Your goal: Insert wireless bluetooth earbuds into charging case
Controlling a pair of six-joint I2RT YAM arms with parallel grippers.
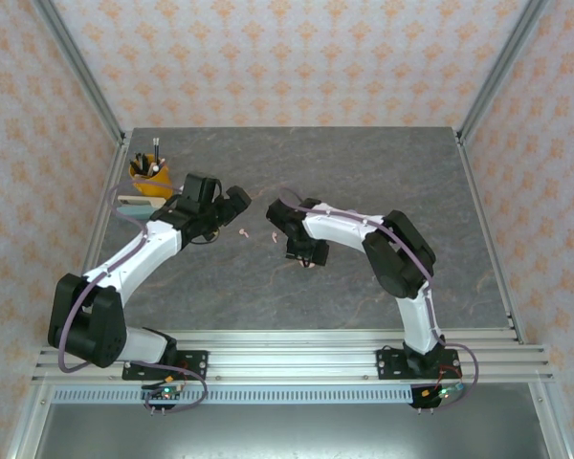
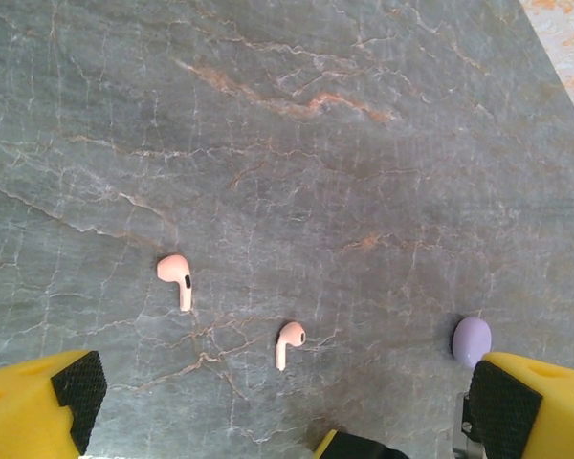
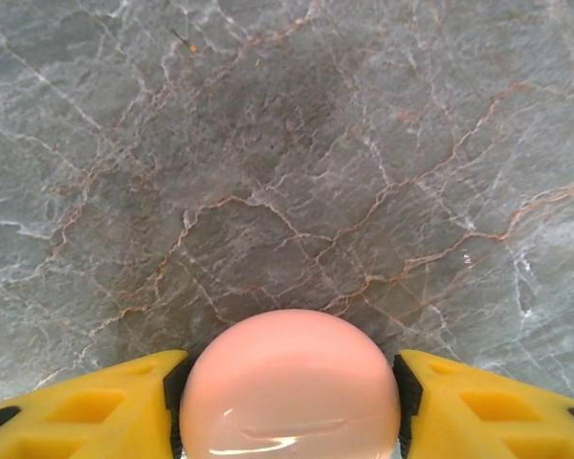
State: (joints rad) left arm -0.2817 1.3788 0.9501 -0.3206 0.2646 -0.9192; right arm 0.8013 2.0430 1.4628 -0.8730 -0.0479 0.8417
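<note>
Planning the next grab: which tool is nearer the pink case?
Right. The right tool straddles the pink case; the left tool hangs over the pink earbuds, apart from it.

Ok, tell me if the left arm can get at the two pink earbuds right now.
Probably yes: the open left tool hangs over the pink earbuds, which lie apart on bare table, nothing covering them.

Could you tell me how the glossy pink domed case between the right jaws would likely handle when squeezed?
The glossy pink domed case looks hard, so it probably won't deform. Its shiny, curved sides give the jaws little flat contact, so it may slip. On the smooth marbled table it would likely slide, not tip.
</note>
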